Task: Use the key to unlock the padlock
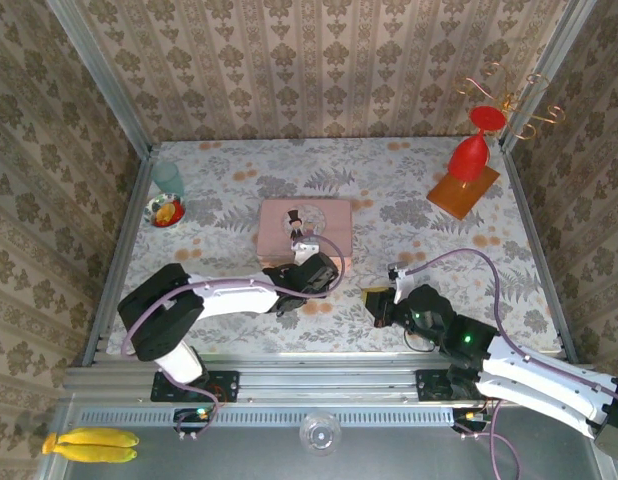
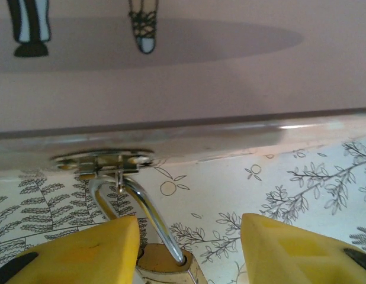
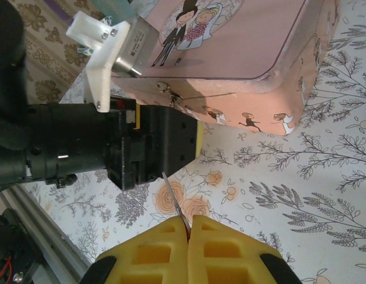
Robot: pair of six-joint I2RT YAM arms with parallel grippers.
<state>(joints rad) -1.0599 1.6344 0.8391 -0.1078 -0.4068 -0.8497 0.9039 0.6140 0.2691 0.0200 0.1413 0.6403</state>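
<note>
Nearest in, the left claw [image 2: 190, 239] stands open, yellow pads [image 2: 94, 251] either side of the padlock [image 2: 165, 263], the right one clear of it. The brass body sits low between them. Its silver shackle [image 2: 144, 207] curves up ahead through the latch [image 2: 103, 160] on the pink box [image 2: 183, 89] just beyond. The right claw [image 3: 189, 228] is clamped tight on the key [image 3: 176, 204], the blade poking forward over the flowered surface [image 3: 289, 195], its tip near the left claw.

Box [image 1: 334, 222] pink, cartoon-couple print. Padlock [image 2: 165, 265] brass-yellow, shackle [image 2: 148, 216] silvery. Left pincer [image 2: 189, 236] pads [image 2: 82, 251] yellow. Tablecloth [image 1: 409, 210] white, floral.
</note>
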